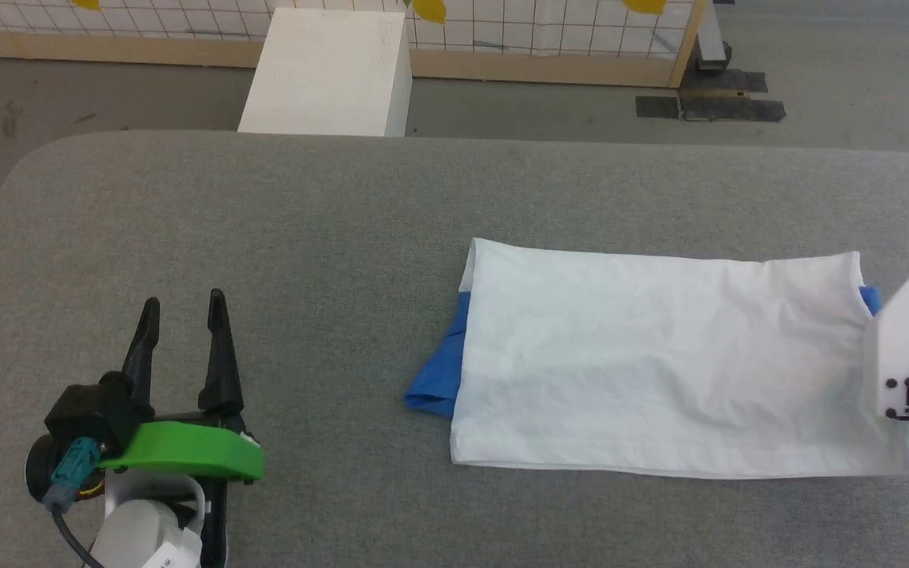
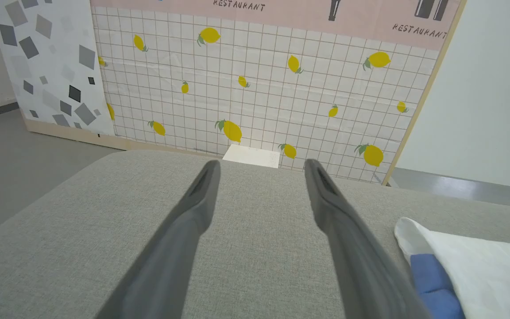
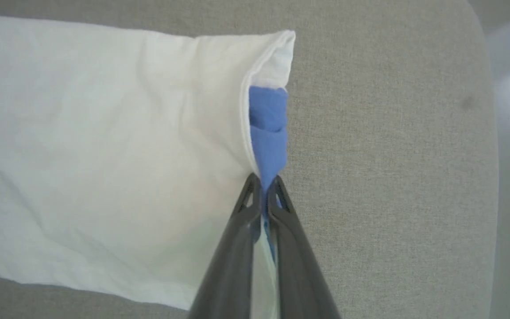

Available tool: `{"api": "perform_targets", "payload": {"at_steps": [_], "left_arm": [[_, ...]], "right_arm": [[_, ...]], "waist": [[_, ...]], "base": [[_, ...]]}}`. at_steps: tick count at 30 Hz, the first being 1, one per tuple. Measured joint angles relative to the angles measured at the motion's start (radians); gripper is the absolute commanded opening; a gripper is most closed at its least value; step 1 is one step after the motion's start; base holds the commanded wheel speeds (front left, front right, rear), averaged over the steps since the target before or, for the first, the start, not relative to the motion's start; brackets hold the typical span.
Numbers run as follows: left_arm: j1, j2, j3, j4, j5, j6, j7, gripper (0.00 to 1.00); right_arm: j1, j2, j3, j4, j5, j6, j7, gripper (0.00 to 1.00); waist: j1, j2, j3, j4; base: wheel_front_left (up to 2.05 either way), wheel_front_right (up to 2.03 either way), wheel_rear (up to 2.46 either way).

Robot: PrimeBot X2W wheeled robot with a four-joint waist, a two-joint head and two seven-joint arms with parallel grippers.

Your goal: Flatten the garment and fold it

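Right gripper (image 3: 264, 180) pinching right edge of shirt (image 1: 660, 363), squeezing tight on blue and white cloth. Left gripper (image 1: 185, 304) hanging wide open, holding nothing, above gray table (image 1: 265, 221).

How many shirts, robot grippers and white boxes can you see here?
Shirts: 1, the garment, white with blue bits peeking out, lying on the table.
Grippers: 2, the left gripper open, the right gripper pinching the garment's edge.
White boxes: 1, the white box beyond the table.
Total: 4
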Motion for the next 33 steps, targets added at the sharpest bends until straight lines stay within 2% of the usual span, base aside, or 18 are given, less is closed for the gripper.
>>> {"api": "perform_targets", "payload": {"at_steps": [3, 4, 7, 10, 16, 21, 27, 33], "left_arm": [[0.015, -0.007, 0.011, 0.000, 0.002, -0.002, 0.000, 1.00], [0.026, -0.017, 0.011, 0.002, 0.009, -0.007, 0.000, 1.00], [0.027, -0.028, 0.008, 0.003, 0.010, -0.015, 0.000, 1.00], [0.027, -0.032, 0.002, 0.003, 0.011, -0.026, 0.000, 1.00], [0.023, -0.054, -0.013, 0.012, 0.016, -0.041, -0.001, 1.00], [0.008, -0.066, -0.017, 0.026, 0.017, -0.056, -0.001, 1.00], [-0.004, -0.086, -0.014, 0.042, 0.017, -0.069, -0.001, 1.00], [-0.017, -0.099, 0.006, 0.054, 0.010, -0.091, -0.001, 1.00]], "right_arm": [[0.003, -0.001, 0.084, -0.106, 0.050, 0.000, 0.035, 0.00], [0.013, -0.006, 0.162, -0.187, 0.095, 0.000, 0.066, 0.00], [0.013, 0.001, 0.225, -0.226, 0.130, 0.000, 0.077, 0.00], [-0.001, 0.043, 0.284, -0.217, 0.146, 0.000, 0.076, 0.00], [-0.074, 0.123, 0.388, -0.105, 0.146, 0.000, 0.028, 0.00], [-0.136, 0.153, 0.429, 0.020, 0.131, 0.000, -0.022, 0.00], [-0.197, 0.185, 0.448, 0.170, 0.118, 0.000, -0.083, 0.00], [-0.252, 0.213, 0.415, 0.322, 0.079, 0.000, -0.160, 0.00]], "waist": [[0.0000, 0.0000, -0.023, -0.003], [0.0000, 0.0000, -0.044, -0.004], [0.0000, 0.0000, -0.058, 0.003], [0.0001, 0.0000, -0.060, 0.019], [0.0000, 0.0000, -0.045, 0.077], [0.0000, -0.0001, -0.023, 0.138], [0.0000, -0.0001, 0.009, 0.216], [0.0001, -0.0001, 0.053, 0.275]], "base": [[0.00, 0.00, 0.00], [0.00, 0.00, 0.00], [0.00, 0.00, 0.00], [0.00, 0.00, 0.00], [0.00, 0.00, 0.00], [0.00, 0.00, 0.00], [0.00, 0.00, 0.00], [0.00, 0.00, 0.00]]}}
